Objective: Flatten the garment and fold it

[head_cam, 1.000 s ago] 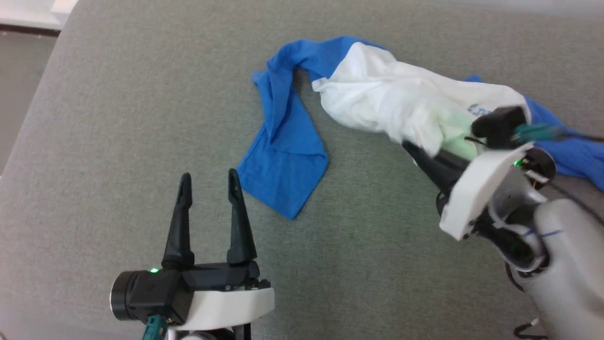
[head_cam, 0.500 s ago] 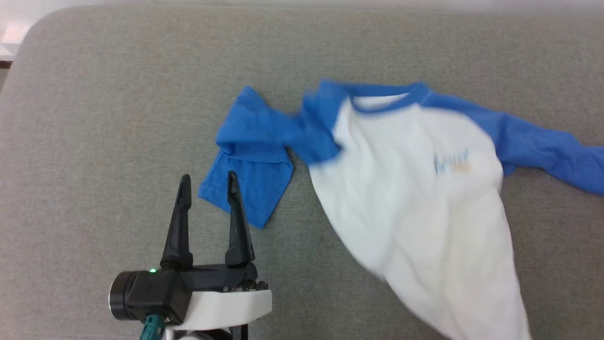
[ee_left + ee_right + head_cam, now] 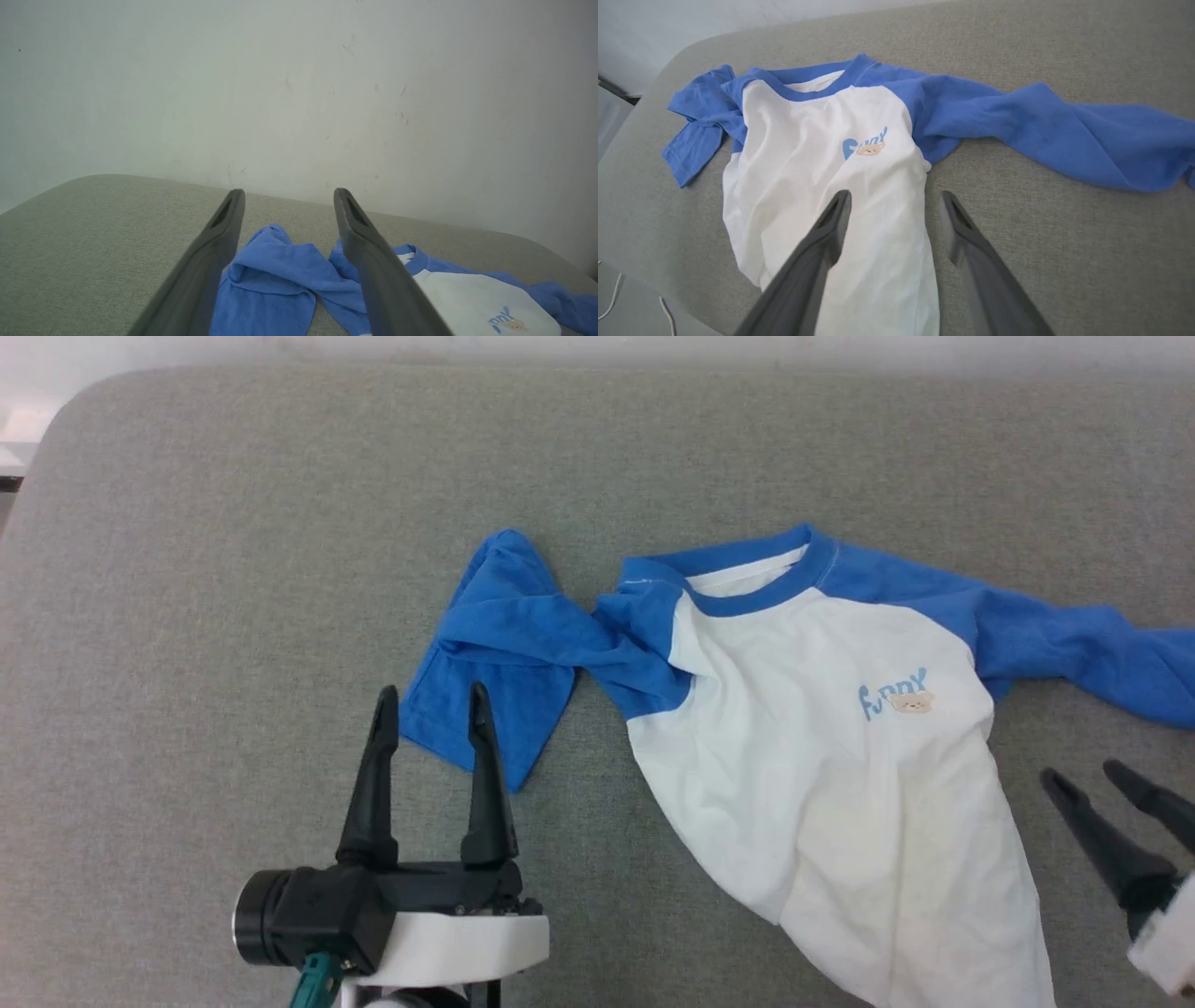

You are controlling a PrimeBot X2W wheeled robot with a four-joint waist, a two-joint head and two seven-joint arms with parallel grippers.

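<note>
step in hand: flattening; no fold started yet. the garment point(image 3: 840, 784) lies front up on the grey padded surface point(image 3: 233, 569), with the collar point(image 3: 747, 593) toward the wall point(image 3: 299, 93) and the chest print point(image 3: 896, 695) showing. the white body is creased and narrows toward the near edge.

the sleeve on the left gripper's side point(image 3: 504, 653) is twisted at the shoulder and doubled over itself. the opposite sleeve point(image 3: 1074, 644) lies long but rumpled.

left gripper point(image 3: 431, 689): fingers wide, empty, near the doubled sleeve's cuff. right gripper point(image 3: 1081, 770): fingers apart, empty, just beside the body's side edge.

next move, we judge: pinch that cuff alone and draw it outward to undo the twist, then smooth the body. the hindrance is the cloth itself: a deep pinch would catch both layers. the surface's near edge lies close to the hem, so the shirt could slide.
</note>
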